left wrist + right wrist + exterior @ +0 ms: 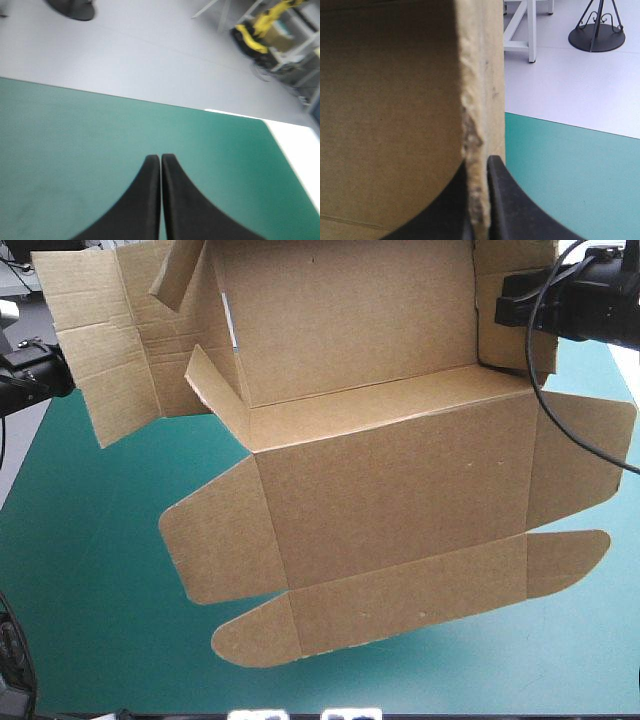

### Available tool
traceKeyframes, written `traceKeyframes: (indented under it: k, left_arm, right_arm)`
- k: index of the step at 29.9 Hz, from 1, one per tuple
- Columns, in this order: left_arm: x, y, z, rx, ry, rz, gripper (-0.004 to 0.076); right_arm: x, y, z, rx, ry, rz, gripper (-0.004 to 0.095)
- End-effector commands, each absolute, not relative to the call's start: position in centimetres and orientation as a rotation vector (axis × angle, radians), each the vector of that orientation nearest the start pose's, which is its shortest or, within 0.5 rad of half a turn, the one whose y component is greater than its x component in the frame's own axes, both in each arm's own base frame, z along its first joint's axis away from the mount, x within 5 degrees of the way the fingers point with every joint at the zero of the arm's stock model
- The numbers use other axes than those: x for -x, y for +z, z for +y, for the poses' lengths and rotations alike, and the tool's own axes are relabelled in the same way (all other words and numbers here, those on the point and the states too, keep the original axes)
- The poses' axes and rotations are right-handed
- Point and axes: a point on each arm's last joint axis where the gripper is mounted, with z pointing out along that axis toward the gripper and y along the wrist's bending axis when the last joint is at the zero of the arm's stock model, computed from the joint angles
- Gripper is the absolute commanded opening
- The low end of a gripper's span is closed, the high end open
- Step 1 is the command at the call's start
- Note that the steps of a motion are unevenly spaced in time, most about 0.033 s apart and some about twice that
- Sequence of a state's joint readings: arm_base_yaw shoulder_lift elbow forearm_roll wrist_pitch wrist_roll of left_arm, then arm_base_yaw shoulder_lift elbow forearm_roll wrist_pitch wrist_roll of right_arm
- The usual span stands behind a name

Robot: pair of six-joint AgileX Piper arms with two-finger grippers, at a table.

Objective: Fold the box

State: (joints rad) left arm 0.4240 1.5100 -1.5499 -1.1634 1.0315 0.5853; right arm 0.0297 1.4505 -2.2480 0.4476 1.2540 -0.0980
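The box (390, 480) hung tilted over the bench (90, 580), its far right edge pinched in the right tool (479, 167), the left tool (160, 159) closed on nothing, and with side panels and flaps splayed, most folding looked undone.

box (390, 480) spans table (90, 640) middle to far edge, right gripper (479, 165) on its wall near far-right corner, left gripper (160, 159) beside it at left edge.

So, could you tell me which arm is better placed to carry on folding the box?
The right, probably: the right gripper is shut on an edge of the box and can steer it. The left gripper is shut on nothing, with only bare cover ahead of it.
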Motion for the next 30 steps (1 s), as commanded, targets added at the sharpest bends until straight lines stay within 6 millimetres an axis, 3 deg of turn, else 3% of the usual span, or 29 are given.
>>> traceKeyframes:
  k: [1, 8, 18, 30]
  left_arm:
    - [-30.6, 46.9, 4.8, -0.025, -1.08, 1.696, -0.0001]
    - [-29.5, 47.9, 2.8, -0.17, -1.265, 1.632, -0.0001]
    - [-28.2, 49.2, -2.0, -0.33, -1.363, 1.612, -0.001]
    - [-25.5, 50.7, -2.9, -0.326, -1.36, 1.644, -0.001]
  right_arm:
    - [-19.8, 60.3, 4.2, 0.272, 0.452, 1.822, -0.0014]
    - [-20.5, 59.6, 4.4, 0.27, 0.482, 1.854, -0.0014]
    - [-23.5, 56.0, 4.4, 0.27, 0.472, 1.982, -0.0014]
    - [-25.3, 55.5, 4.4, 0.225, 0.491, 1.935, -0.0014]
